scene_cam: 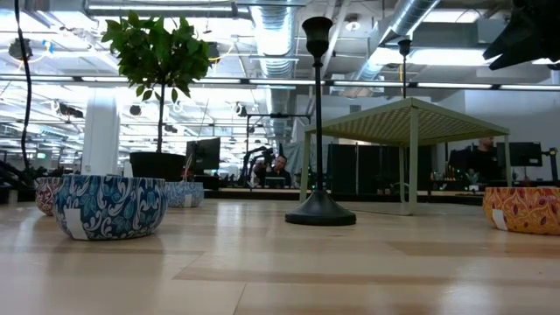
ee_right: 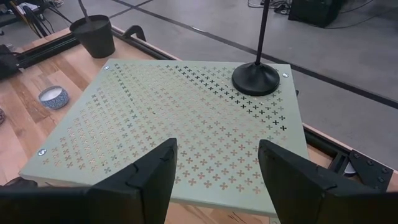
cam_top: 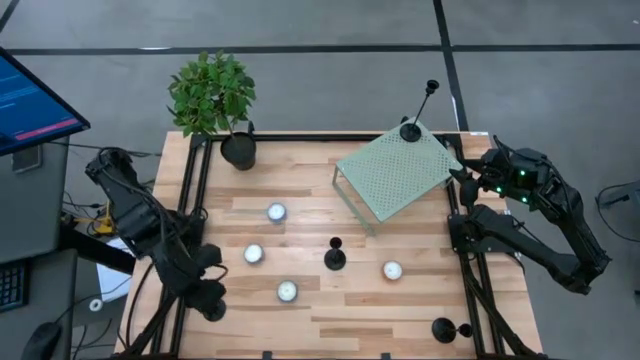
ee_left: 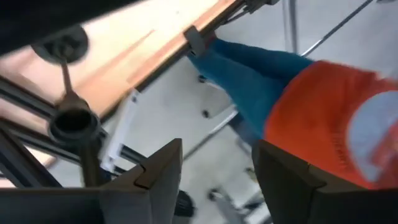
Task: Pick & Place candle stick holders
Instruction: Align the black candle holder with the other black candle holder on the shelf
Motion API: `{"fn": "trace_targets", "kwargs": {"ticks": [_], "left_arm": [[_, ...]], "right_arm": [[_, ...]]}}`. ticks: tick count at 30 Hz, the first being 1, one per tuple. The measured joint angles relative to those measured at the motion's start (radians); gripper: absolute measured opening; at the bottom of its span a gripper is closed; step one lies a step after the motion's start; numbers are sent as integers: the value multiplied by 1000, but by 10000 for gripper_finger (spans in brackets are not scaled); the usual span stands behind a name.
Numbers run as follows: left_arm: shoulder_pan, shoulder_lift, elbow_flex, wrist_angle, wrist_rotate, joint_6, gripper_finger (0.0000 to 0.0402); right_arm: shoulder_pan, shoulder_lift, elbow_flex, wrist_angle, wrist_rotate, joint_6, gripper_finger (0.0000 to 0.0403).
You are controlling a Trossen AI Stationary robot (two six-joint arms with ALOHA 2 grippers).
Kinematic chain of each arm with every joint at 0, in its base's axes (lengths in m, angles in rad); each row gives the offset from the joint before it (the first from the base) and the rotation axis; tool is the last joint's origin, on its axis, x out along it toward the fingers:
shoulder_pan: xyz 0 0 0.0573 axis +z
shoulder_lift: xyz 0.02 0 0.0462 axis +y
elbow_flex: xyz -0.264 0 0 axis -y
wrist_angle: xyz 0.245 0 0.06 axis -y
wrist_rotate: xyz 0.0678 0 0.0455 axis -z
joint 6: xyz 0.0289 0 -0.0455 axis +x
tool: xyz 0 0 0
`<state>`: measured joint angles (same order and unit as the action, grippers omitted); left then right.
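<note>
Four matte-black candle stick holders show, one of them by my left gripper. A tall one [cam_top: 410, 130] stands by its disc base on the far corner of the green perforated shelf [cam_top: 395, 175] and also shows in the right wrist view [ee_right: 255, 78]. A second [cam_top: 335, 258] stands by its base at the table's middle [scene_cam: 318, 131]. A short one [cam_top: 443, 328] is at the near right corner; whether it stands or lies, I cannot tell. My right gripper [ee_right: 217, 180] is open and empty by the shelf's right edge [cam_top: 462, 172]. My left gripper [ee_left: 217, 180] is open and empty at the table's near left edge [cam_top: 208, 298].
Several white tealights in patterned bowls [cam_top: 276, 212] [cam_top: 253, 254] [cam_top: 287, 291] [cam_top: 392, 270] stand around the middle holder. A potted plant [cam_top: 238, 150] stands at the far left. Black frame rails run along both sides of the table [cam_top: 195, 190]. Something blue and orange [ee_left: 311, 106] shows beyond the table's edge.
</note>
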<state>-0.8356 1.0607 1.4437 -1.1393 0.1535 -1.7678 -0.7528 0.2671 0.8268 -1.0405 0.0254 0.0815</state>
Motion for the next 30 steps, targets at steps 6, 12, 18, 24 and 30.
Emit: {"fn": "trace_targets", "kwargs": {"ticks": [6, 12, 18, 24, 30], "left_arm": [[0, 26, 0, -81, 64, 92, 250], [0, 5, 0, -209, 108, 93, 273], [-11, 10, 0, -289, -29, 96, 274], [-32, 115, 0, -294, 21, 180, 273], [-54, 161, 0, -296, 16, 198, 273]], "right_arm": [[0, 0, 0, 0, 0, 1, 217], [0, 0, 0, 0, 1, 2, 217], [0, 0, 0, 0, 1, 6, 217], [0, 0, 0, 0, 1, 6, 217], [0, 1, 0, 0, 7, 0, 217]]}}
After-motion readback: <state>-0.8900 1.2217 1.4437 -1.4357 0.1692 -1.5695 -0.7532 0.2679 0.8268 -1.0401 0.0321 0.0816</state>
